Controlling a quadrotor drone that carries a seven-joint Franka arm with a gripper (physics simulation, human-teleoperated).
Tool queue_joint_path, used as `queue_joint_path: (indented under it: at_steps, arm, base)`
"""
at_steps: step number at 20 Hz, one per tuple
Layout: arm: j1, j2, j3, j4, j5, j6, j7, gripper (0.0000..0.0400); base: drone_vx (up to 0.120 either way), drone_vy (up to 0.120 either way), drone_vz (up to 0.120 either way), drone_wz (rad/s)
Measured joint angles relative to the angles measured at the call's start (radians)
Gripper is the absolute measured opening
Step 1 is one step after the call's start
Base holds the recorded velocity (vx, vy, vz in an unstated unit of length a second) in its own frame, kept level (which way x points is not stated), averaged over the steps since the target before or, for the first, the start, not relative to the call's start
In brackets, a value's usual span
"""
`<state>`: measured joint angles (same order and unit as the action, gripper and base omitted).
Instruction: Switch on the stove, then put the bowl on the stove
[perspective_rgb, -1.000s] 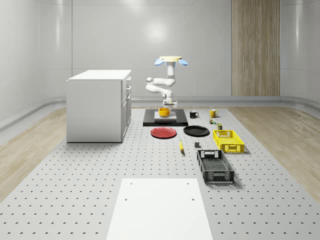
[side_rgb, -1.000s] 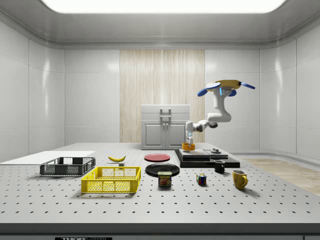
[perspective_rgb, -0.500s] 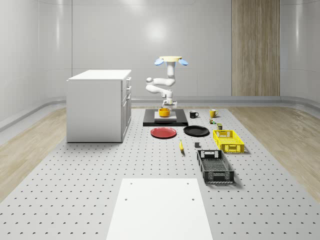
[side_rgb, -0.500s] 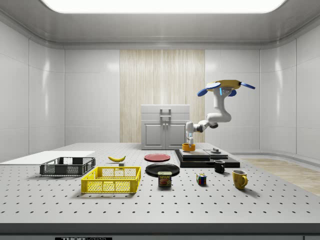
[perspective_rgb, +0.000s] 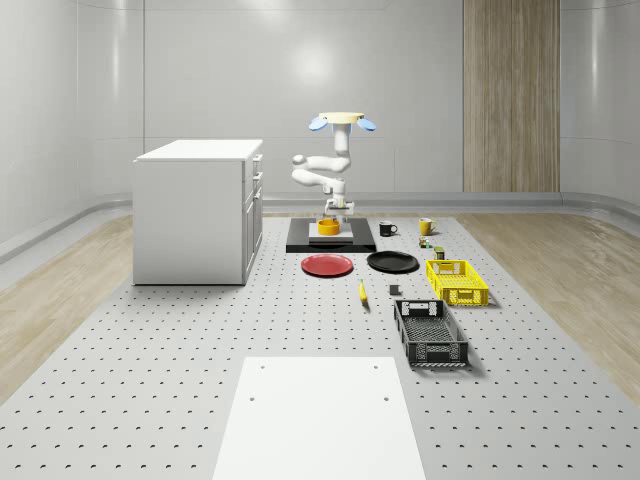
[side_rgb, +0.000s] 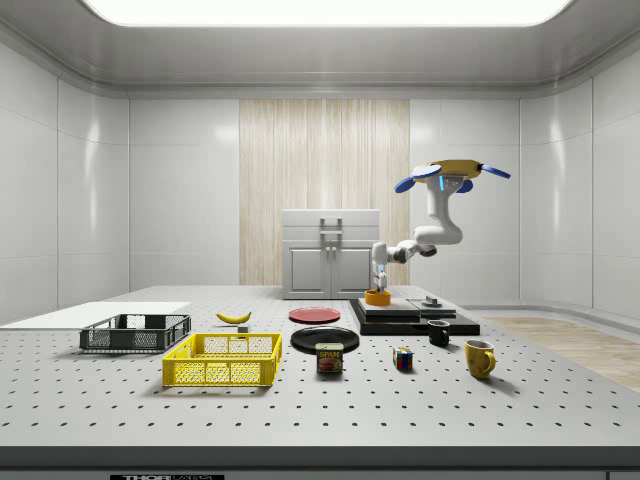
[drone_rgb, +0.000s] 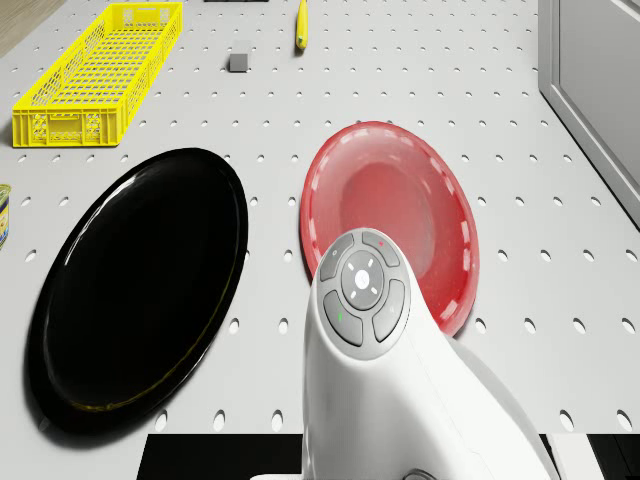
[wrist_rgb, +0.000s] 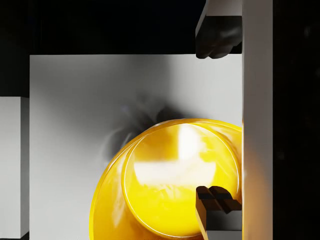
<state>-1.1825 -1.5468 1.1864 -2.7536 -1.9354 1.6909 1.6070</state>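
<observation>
Bowl on stove plate; gripper at its rim.

Nearest in the whole-scene view are the black crate (perspective_rgb: 431, 333) and yellow crate (perspective_rgb: 456, 281), then the red plate (perspective_rgb: 327, 265) and black plate (perspective_rgb: 392, 262). Beyond them the yellow bowl (perspective_rgb: 328, 227) sits on the grey plate of the stove (perspective_rgb: 301, 245). The gripper (wrist_rgb: 216, 122) is at the bowl, one fingertip inside and one outside the rim, spread moderately; contact cannot be confirmed. The drone (perspective_rgb: 341, 121) hovers above the stove's far edge.

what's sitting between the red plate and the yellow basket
The round black plate lies between the round red plate and the yellow mesh basket, in the whole-scene view.
</observation>
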Motion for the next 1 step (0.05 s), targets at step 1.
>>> queue_joint_path:
  at_steps: [1]
  arm:
    - [0.000, 0.000, 0.001, 0.000, 0.001, 0.000, 0.000, 0.0384]
  base:
    - [0.000, 0.000, 0.000, 0.000]
